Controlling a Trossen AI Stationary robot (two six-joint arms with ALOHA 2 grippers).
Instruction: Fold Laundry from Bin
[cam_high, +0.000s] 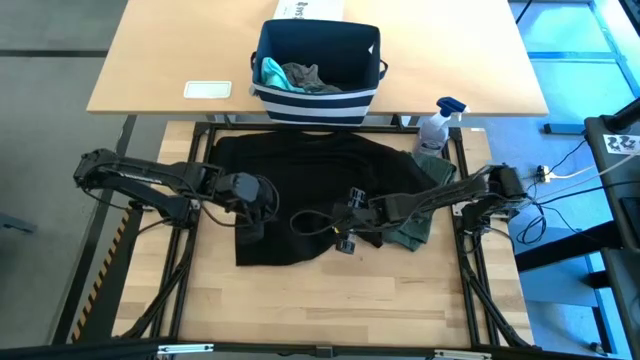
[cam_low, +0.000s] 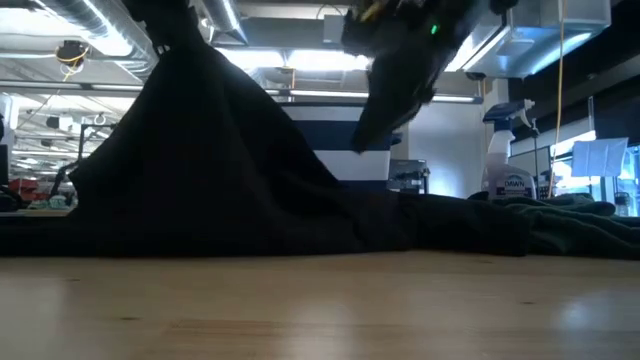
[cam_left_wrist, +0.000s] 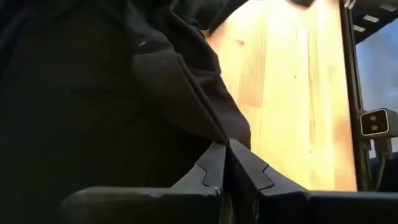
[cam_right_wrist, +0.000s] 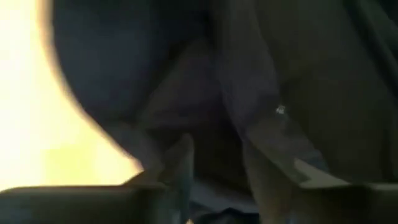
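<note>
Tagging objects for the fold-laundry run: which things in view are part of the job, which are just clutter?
Job: black T-shirt, olive-green piece, teal piece, grey garment, bin, left gripper, right gripper.

Clutter: spray bottle, white card.

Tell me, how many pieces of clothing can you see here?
4: a black T-shirt spread on the table, an olive-green piece beside it, and teal and grey pieces in the bin. More may be hidden underneath.
</note>
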